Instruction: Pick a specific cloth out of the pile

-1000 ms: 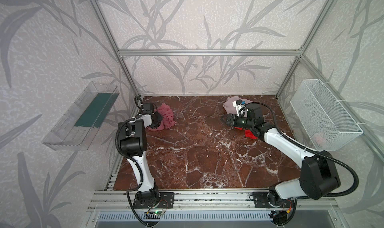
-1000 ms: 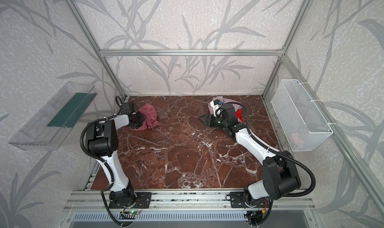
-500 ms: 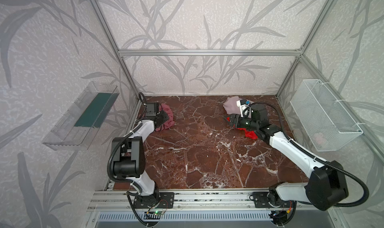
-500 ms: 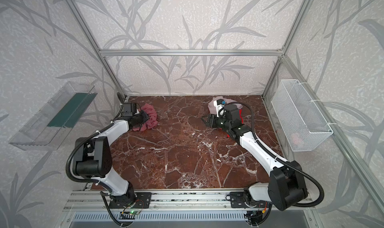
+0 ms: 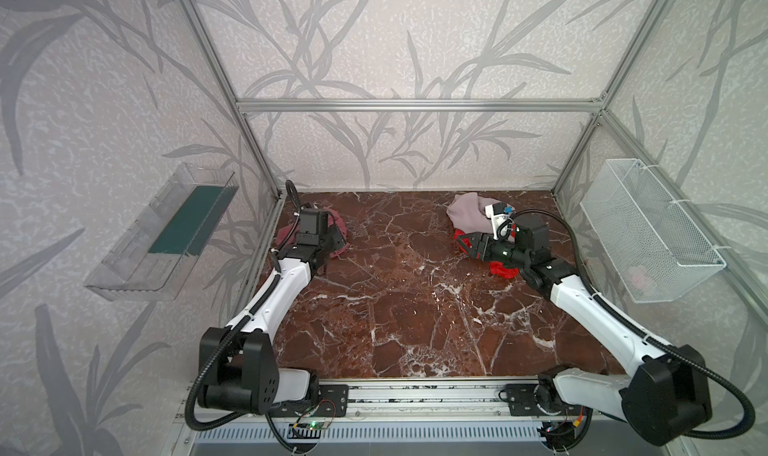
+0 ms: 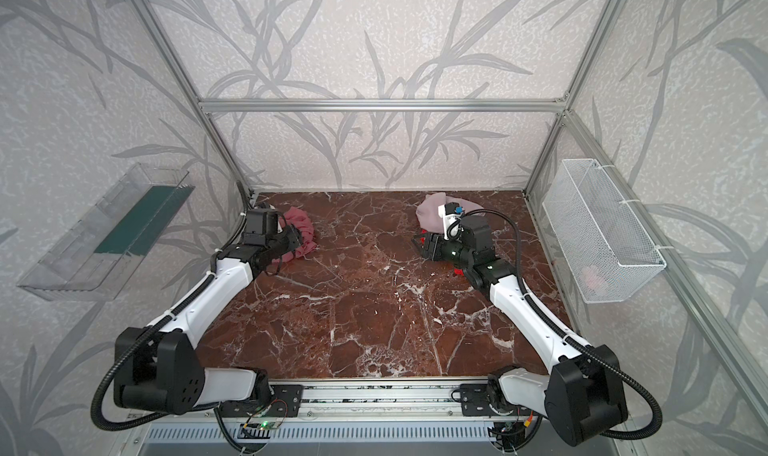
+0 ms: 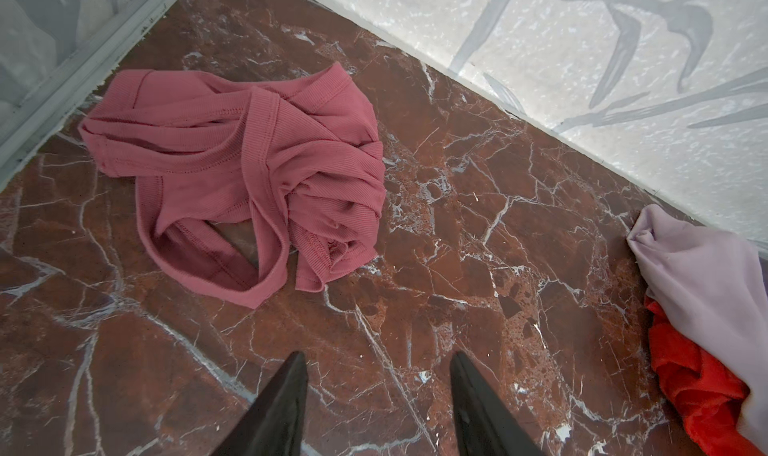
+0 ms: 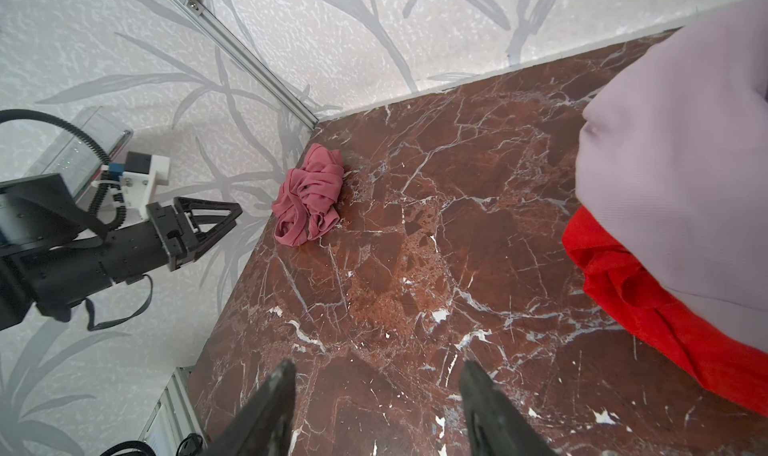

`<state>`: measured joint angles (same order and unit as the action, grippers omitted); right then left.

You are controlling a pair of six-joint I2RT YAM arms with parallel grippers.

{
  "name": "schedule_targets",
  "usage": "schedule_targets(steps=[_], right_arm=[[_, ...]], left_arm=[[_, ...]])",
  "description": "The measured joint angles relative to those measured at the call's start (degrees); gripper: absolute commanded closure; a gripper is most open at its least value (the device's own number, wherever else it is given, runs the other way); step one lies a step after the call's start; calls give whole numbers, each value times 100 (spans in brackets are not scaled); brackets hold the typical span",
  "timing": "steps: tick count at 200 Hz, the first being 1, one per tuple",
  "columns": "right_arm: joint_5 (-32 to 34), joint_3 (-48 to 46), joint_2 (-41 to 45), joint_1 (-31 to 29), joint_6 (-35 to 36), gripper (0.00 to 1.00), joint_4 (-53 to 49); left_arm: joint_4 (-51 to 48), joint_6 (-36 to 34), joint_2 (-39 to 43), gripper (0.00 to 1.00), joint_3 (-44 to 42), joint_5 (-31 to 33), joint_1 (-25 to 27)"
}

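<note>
My left claw (image 7: 377,356) open, empty. Dusty rose cloth (image 7: 249,175) lies crumpled far left, by corner, well apart from pile (image 5: 467,213) far right. Light, soft, ribbed, limp, I judge; would pinch bunched middle folds, not loose hem loop. Also open: right claw (image 8: 376,364).

— Pale walls (image 5: 395,38) all around, with big grey leaves.
— And down below?
— Red-brown stone floor (image 5: 395,308) with white cracks. Shiny metal bars (image 5: 415,105) along the edges.
— Clear shelf (image 5: 124,275) on one side, white wire basket (image 5: 648,225) on the other.
</note>
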<state>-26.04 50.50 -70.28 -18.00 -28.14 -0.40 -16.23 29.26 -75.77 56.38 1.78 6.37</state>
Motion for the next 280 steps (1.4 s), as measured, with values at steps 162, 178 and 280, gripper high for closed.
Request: schedule_targets(steps=[162, 178, 280], right_arm=[[4341, -2052, -146, 479, 2861, 29, 1628], [4433, -2339, -424, 479, 3047, 27, 2282], [4612, -3189, -1714, 485, 3510, 21, 5477]], left_arm=[[1766, -1759, 737, 26, -1978, 1803, -116], [2072, -1888, 719, 26, -2310, 1886, -205], [5709, -2485, -323, 26, -3661, 1561, -511]])
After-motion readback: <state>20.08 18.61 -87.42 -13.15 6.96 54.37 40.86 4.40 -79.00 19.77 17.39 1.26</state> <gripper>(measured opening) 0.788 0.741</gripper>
